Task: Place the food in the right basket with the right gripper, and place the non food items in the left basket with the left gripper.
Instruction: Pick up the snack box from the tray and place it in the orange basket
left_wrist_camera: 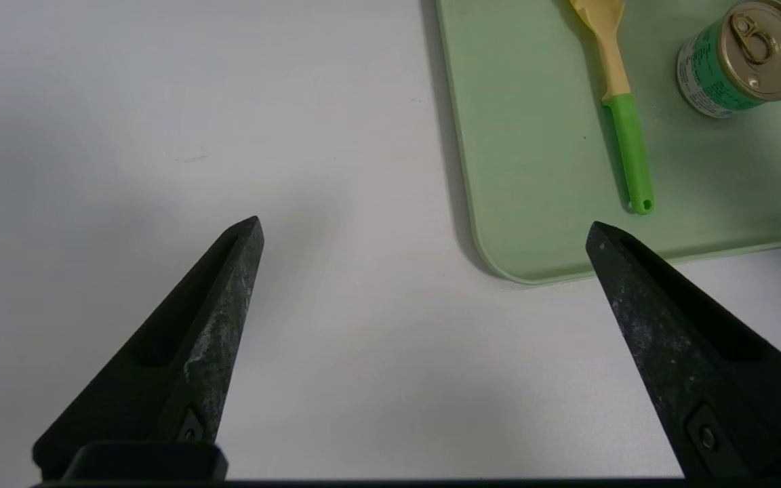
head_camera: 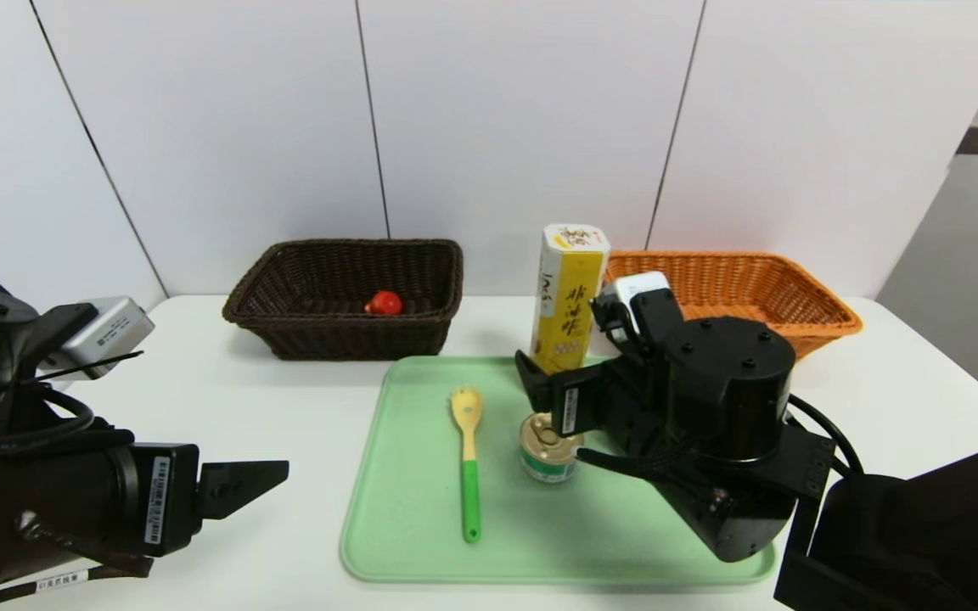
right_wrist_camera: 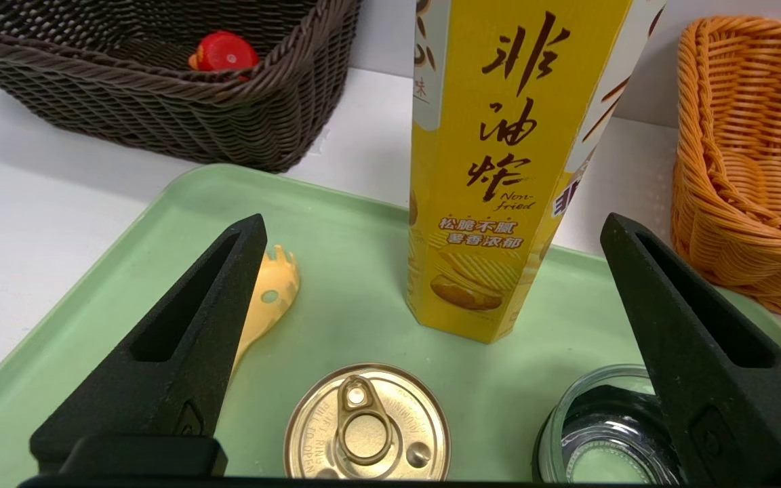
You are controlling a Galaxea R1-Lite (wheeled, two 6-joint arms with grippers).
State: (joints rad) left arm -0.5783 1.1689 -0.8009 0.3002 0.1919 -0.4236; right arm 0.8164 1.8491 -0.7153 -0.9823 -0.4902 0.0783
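1. Head view: my right end effector (head_camera: 559, 428) hangs low over the green tray (head_camera: 404, 526), fingers spread apart with nothing between them, right over the small round tin (head_camera: 547, 450) with the gold pull-tab lid. The tall yellow carton (head_camera: 568, 297) stands upright at the tray's far edge, just behind that arm. The pasta fork (head_camera: 468, 458) lies on the tray beside the tin, green handle toward me. The red rubber duck (head_camera: 384, 303) sits inside the dark brown wicker basket (head_camera: 285, 339) on the far left of the white counter (head_camera: 226, 407); the orange-tan wicker basket (head_camera: 795, 322) stands on the far right. My left end effector (head_camera: 264, 484) hovers off the tray's left side.

2. Left wrist view: my left end effector (left_wrist_camera: 424, 230) is wide apart and empty above bare counter (left_wrist_camera: 228, 135), near the tray corner (left_wrist_camera: 519, 224). The fork (left_wrist_camera: 624, 108) and the tin (left_wrist_camera: 736, 64) lie farther off.

3. Right wrist view: my right end effector (right_wrist_camera: 431, 227) is open, holding nothing; the tin (right_wrist_camera: 367, 427) lies between the fingers, the carton (right_wrist_camera: 499, 169) stands beyond it. A round dark glass dish (right_wrist_camera: 601, 440) sits on the tray (right_wrist_camera: 160, 271) beside the tin, partly hidden by one finger. The fork's head (right_wrist_camera: 272, 291) peeks past the other finger.
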